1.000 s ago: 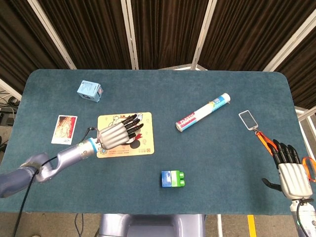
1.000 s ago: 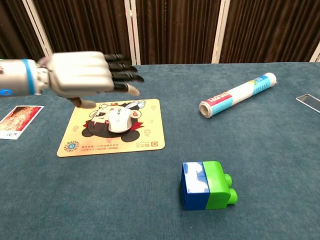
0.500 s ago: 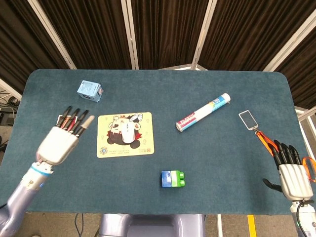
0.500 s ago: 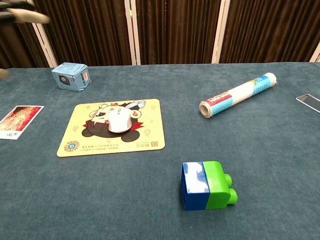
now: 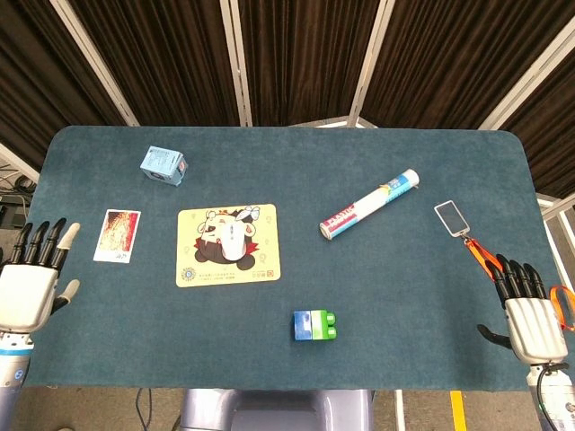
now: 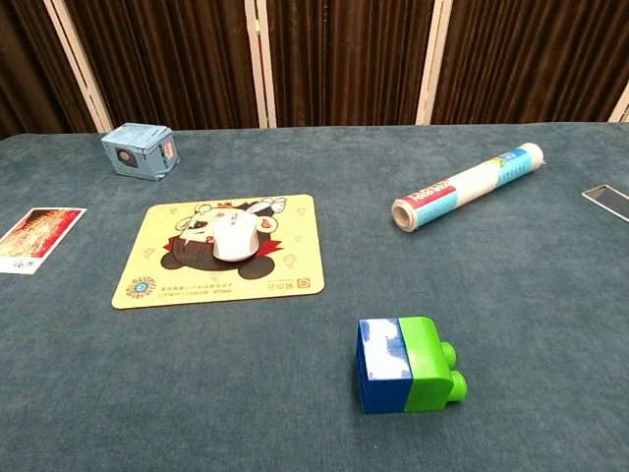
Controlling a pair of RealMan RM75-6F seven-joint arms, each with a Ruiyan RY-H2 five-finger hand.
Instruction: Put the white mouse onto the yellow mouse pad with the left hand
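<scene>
Legible text: none can be read with certainty.
- Rolled tube (image 6: 468, 185): coloured lettering runs along its white wrapper; too small and slanted to make out.
- Yellow mouse pad (image 6: 221, 252): a line of small print and a square code at the lower edge; illegible.
- Card (image 6: 32, 238): small print on its white strip; illegible.

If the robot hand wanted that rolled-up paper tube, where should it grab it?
Probably around the middle of the rolled tube, coming from above with fingers across its width. It lies flat and diagonal on the table, with room on both long sides.
</scene>
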